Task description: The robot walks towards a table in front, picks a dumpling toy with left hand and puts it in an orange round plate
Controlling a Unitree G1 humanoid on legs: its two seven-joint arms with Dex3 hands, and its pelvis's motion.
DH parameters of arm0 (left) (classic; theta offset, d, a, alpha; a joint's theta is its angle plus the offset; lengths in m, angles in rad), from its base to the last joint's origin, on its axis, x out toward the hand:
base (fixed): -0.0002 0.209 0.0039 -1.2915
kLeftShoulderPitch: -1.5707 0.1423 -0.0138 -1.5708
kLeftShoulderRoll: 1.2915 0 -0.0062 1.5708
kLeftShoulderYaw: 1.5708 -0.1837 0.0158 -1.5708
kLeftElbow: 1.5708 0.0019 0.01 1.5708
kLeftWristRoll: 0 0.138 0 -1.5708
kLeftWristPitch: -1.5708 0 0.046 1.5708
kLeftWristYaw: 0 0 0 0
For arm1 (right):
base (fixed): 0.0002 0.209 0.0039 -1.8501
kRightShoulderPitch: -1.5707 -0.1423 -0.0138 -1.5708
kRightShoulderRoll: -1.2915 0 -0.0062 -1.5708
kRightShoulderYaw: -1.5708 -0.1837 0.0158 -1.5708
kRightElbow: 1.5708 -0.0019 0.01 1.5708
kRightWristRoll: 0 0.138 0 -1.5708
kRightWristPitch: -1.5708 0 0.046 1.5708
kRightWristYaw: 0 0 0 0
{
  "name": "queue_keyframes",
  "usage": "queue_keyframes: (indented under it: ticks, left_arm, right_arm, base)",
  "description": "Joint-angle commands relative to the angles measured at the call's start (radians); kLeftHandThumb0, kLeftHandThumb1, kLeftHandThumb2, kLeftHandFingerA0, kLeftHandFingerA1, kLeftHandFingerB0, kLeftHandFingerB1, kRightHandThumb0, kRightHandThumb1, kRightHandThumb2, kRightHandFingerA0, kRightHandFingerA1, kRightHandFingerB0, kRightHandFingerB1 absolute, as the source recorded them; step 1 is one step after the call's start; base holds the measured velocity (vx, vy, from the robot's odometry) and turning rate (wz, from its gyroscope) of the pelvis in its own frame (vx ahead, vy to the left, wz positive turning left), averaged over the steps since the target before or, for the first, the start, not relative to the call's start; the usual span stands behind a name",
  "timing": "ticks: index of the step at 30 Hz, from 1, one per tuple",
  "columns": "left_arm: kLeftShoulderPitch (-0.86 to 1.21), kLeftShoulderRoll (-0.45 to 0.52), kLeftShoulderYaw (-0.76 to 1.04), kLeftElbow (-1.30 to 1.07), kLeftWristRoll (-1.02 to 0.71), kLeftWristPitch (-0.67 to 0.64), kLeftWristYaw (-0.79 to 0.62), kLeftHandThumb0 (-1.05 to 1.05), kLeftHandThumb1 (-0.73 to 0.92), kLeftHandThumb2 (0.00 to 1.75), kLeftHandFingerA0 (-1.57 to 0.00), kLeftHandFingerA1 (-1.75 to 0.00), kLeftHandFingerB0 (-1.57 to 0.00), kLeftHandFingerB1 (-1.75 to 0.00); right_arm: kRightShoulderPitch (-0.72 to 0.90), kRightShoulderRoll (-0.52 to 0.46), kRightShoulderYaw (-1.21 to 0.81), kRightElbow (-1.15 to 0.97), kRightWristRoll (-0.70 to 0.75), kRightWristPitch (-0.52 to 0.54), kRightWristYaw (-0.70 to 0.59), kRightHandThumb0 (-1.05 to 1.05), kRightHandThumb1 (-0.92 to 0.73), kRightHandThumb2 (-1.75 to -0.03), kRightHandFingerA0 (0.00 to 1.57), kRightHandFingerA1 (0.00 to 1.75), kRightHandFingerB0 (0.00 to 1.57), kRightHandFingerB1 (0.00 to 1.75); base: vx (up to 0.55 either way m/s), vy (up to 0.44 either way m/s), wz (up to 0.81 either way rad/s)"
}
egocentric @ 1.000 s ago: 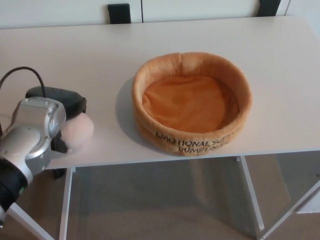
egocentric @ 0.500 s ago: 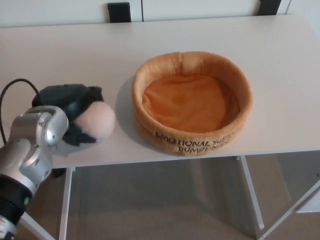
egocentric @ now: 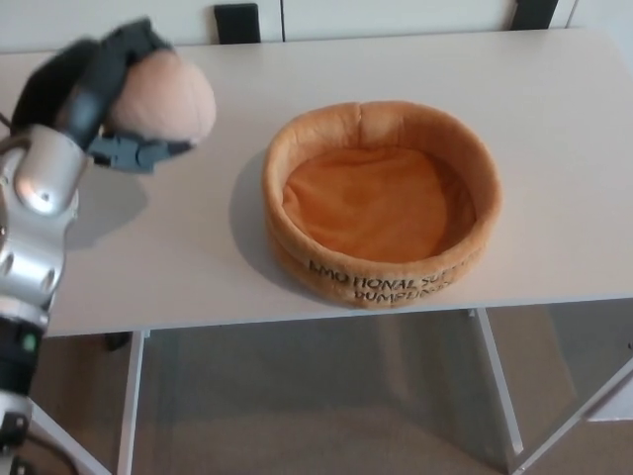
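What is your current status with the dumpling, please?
Left hand shut on pale pink plush dumpling toy, lifted above white table. Right hand not in view. Orange round plush plate empty, path clear.

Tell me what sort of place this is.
Probably an indoor test room or lab, not a home kitchen. A plain white table on thin metal legs holds only a plush orange plate, pale cabinet doors stand behind it, and the left hand holds a dumpling toy.

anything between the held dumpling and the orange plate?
Nothing: head view shows only bare white table between the dumpling toy in the left robot hand and the orange plate.
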Motion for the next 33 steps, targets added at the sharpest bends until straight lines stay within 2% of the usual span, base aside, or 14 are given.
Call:
queue_keyframes:
  ticks: [1, 4, 5, 12, 13, 16, 18, 25, 28, 29, 30, 31, 32, 33]
  left_arm:
    - [-0.160, -0.011, -0.004, -0.015, -0.046, -0.010, 0.009, -0.30, 0.79, 0.62, -0.75, -1.75, -0.59, -1.53]
    - [-0.189, -0.022, -0.026, -0.027, -0.041, -0.004, 0.005, -0.32, 0.78, 0.62, -0.76, -1.75, -0.59, -1.55]
    - [-0.215, -0.042, -0.064, -0.031, -0.007, 0.007, 0.013, -0.42, 0.59, 0.91, -1.05, -1.37, -0.76, -1.18]
    - [-0.268, -0.116, -0.202, -0.021, 0.066, 0.057, 0.029, -0.43, 0.59, 0.88, -1.04, -1.39, -0.71, -1.16]
    - [-0.286, -0.152, -0.233, 0.017, 0.074, 0.051, 0.042, -0.31, 0.73, 0.65, -0.76, -1.56, -0.77, -1.00]
    - [-0.302, -0.196, -0.289, 0.069, 0.096, 0.068, 0.048, -0.30, 0.73, 0.61, -0.74, -1.69, -0.64, -1.37]
    - [-0.294, -0.209, -0.331, 0.094, 0.116, 0.045, 0.052, -0.43, 0.56, 0.92, -1.06, -1.35, -0.83, -1.21]
    - [-0.233, -0.245, -0.434, 0.157, 0.129, 0.061, 0.013, -0.45, 0.60, 0.94, -1.08, -1.37, -0.78, -1.20]
    - [-0.229, -0.238, -0.469, 0.185, 0.150, 0.081, -0.007, -0.35, 0.79, 0.61, -0.75, -1.75, -0.49, -1.63]
    - [-0.231, -0.235, -0.490, 0.218, 0.164, 0.083, -0.007, -0.42, 0.57, 0.91, -1.07, -1.37, -0.75, -1.18]
    - [-0.232, -0.234, -0.499, 0.233, 0.169, 0.084, -0.007, -0.42, 0.57, 0.91, -1.07, -1.37, -0.75, -1.18]
    - [-0.232, -0.235, -0.492, 0.245, 0.145, 0.089, -0.037, -0.24, 0.73, 0.58, -0.65, -1.66, -0.53, -1.33]
    - [-0.242, -0.232, -0.492, 0.253, 0.139, 0.096, -0.058, -0.31, 0.63, 0.58, -0.56, -0.94, -0.60, -0.73]
    - [-0.253, -0.230, -0.492, 0.262, 0.136, 0.104, -0.079, -0.31, 0.63, 0.58, -0.56, -0.94, -0.60, -0.73]
  right_arm:
    - [-0.003, -0.022, -0.007, 0.001, 0.014, 0.009, 0.011, -0.41, -0.67, -0.60, 0.55, 0.44, 0.48, 0.38]
    - [0.000, -0.022, -0.007, 0.000, 0.013, 0.007, 0.014, -0.40, -0.67, -0.60, 0.54, 0.44, 0.46, 0.38]
    - [0.000, -0.024, -0.007, 0.001, 0.012, 0.010, 0.012, -0.40, -0.67, -0.60, 0.56, 0.44, 0.46, 0.38]
    - [0.005, -0.024, 0.003, 0.000, 0.001, 0.012, 0.011, -0.40, -0.69, -0.61, 0.55, 0.43, 0.49, 0.38]
    - [0.003, -0.025, 0.007, 0.000, -0.004, 0.007, -0.002, -0.41, -0.69, -0.61, 0.58, 0.44, 0.49, 0.38]
    - [0.001, -0.023, 0.006, 0.002, 0.001, -0.001, 0.002, -0.41, -0.70, -0.61, 0.59, 0.45, 0.52, 0.40]
    - [0.000, -0.019, 0.002, 0.000, 0.007, -0.002, 0.009, -0.40, -0.68, -0.60, 0.56, 0.45, 0.50, 0.40]
    - [-0.012, -0.019, 0.002, 0.002, 0.006, 0.010, 0.017, -0.39, -0.68, -0.60, 0.55, 0.43, 0.47, 0.38]
    - [-0.014, -0.020, 0.003, 0.000, 0.006, 0.009, 0.014, -0.38, -0.68, -0.60, 0.55, 0.44, 0.47, 0.38]
    - [-0.013, -0.020, 0.002, -0.001, 0.008, 0.007, 0.015, -0.37, -0.68, -0.60, 0.55, 0.44, 0.46, 0.38]
    - [-0.012, -0.020, 0.001, -0.001, 0.008, 0.005, 0.016, -0.37, -0.68, -0.60, 0.55, 0.44, 0.46, 0.38]
    - [-0.017, -0.017, 0.001, 0.007, 0.006, 0.015, 0.007, -0.37, -0.68, -0.60, 0.56, 0.44, 0.46, 0.38]
    - [-0.022, -0.017, 0.002, 0.008, 0.004, 0.015, 0.005, -0.38, -0.68, -0.60, 0.56, 0.43, 0.47, 0.38]
    - [-0.027, -0.018, 0.003, 0.010, 0.002, 0.014, 0.004, -0.38, -0.68, -0.60, 0.56, 0.43, 0.47, 0.38]
  base:
    - [0.00, 0.000, 0.00]
    - [0.00, 0.000, 0.00]
    - [0.00, 0.000, 0.00]
    - [0.00, 0.000, 0.00]
    - [0.00, 0.000, 0.00]
    - [0.00, 0.000, 0.00]
    - [0.00, 0.000, 0.00]
    - [0.00, 0.000, 0.00]
    - [0.00, 0.000, 0.00]
    - [0.00, 0.000, 0.00]
    - [0.00, 0.000, 0.00]
    - [0.00, 0.000, 0.00]
    - [0.00, 0.000, 0.00]
    - [0.00, 0.000, 0.00]
